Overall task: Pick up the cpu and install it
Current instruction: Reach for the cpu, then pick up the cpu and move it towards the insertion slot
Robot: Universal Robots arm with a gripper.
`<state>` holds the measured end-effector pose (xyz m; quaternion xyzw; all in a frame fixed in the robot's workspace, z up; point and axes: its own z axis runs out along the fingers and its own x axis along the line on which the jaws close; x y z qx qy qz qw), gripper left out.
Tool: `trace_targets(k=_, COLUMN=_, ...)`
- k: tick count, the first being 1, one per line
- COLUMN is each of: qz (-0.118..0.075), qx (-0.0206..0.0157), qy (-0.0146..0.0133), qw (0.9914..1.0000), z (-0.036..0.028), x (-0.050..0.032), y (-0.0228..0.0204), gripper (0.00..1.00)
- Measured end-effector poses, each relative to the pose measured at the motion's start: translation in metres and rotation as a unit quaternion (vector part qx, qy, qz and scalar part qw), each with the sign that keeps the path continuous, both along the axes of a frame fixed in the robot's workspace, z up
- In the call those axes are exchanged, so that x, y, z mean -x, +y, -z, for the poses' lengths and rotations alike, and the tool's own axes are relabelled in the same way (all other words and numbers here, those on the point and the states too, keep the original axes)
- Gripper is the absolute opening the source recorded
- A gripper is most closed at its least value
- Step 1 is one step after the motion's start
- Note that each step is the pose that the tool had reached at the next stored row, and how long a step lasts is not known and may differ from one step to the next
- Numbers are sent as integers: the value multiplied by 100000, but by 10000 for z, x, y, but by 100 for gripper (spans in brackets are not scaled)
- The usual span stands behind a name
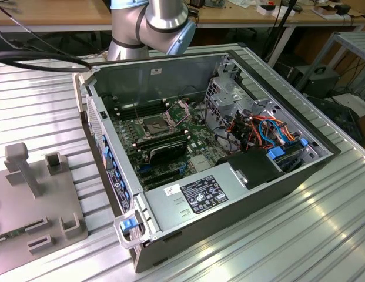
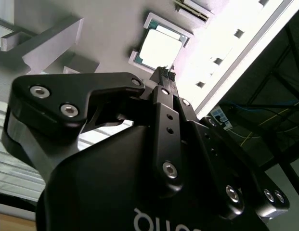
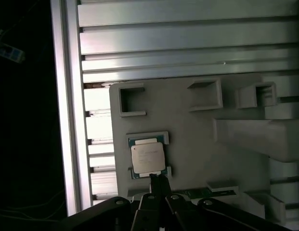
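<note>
Silver-grey cpu [image 3: 148, 158] with faint unreadable print, seated in a grey fixture plate [image 3: 197, 144] recess, black gripper [image 3: 156, 178] near its edge, fingers pressed together, holding nothing.

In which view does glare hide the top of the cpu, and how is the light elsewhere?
Second wrist view: glare bleaches the cpu top to white, and the aluminium rail nearby is overexposed; first wrist view: the cpu is evenly lit, but beyond the rail it is almost black; exterior view: even light, soft reflections on the aluminium table.
</note>
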<state>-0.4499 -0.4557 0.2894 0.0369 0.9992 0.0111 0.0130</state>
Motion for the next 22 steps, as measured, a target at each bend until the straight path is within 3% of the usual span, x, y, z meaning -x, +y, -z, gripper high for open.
trace_targets(k=8, qz=2, qx=-1, qy=-2, qw=100000, z=176, x=4, y=0, gripper=11)
trace_targets(k=22, qz=0, qx=-2, qy=-1, qw=100000, z=274, x=23, y=0, gripper=11)
